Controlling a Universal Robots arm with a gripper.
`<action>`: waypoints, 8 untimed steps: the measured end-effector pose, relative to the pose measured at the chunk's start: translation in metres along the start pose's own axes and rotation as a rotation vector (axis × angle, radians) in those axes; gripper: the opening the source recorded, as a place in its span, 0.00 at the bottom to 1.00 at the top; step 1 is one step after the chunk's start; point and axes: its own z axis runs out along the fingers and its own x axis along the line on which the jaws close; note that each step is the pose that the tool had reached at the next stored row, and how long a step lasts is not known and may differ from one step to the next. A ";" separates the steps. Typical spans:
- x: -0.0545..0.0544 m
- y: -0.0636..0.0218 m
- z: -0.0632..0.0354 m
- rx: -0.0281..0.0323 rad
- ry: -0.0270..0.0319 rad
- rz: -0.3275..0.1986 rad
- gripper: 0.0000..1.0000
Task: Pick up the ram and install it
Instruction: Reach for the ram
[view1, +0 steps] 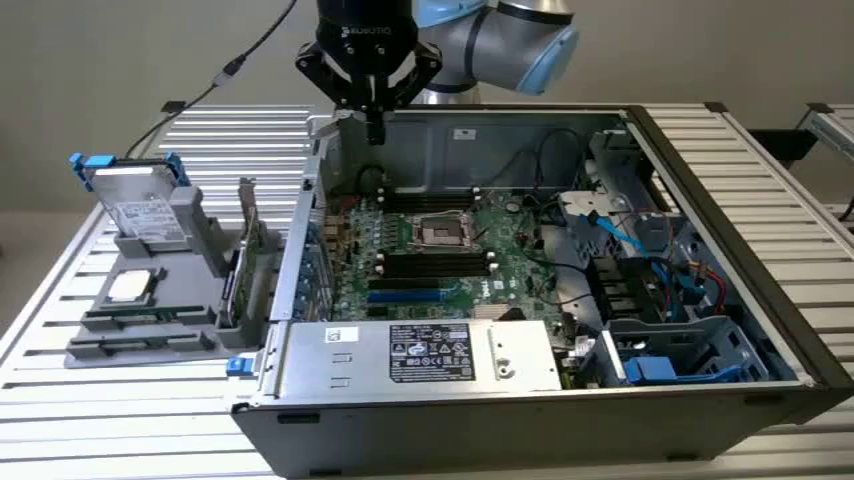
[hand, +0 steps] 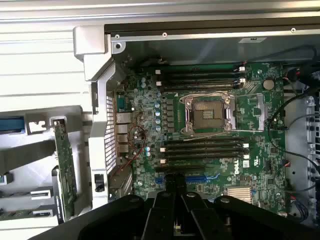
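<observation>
**benchrat:** Slatted metal table, open PC case on top, motherboard facing up. So where's the ram sitting?

**looper:** Outside the case, on the exterior view's left. It's the thin green stick standing on edge in the gray holder, in one of the long low slots at its near left and nearer than the taller card.

**benchrat:** And the gripper?

**looper:** Hanging over the far left part of the case, above the board and well apart from the ram. Fingers are pinched together with nothing between them. Black slots flank the CPU socket.
</observation>
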 end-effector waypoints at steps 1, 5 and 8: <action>0.000 0.0000 0.0000 0.0000 0.0000 0.000 0.10; 0.000 0.0000 0.0000 0.0000 0.0000 0.000 0.10; 0.000 0.0000 0.0001 -0.0001 -0.0002 0.000 0.10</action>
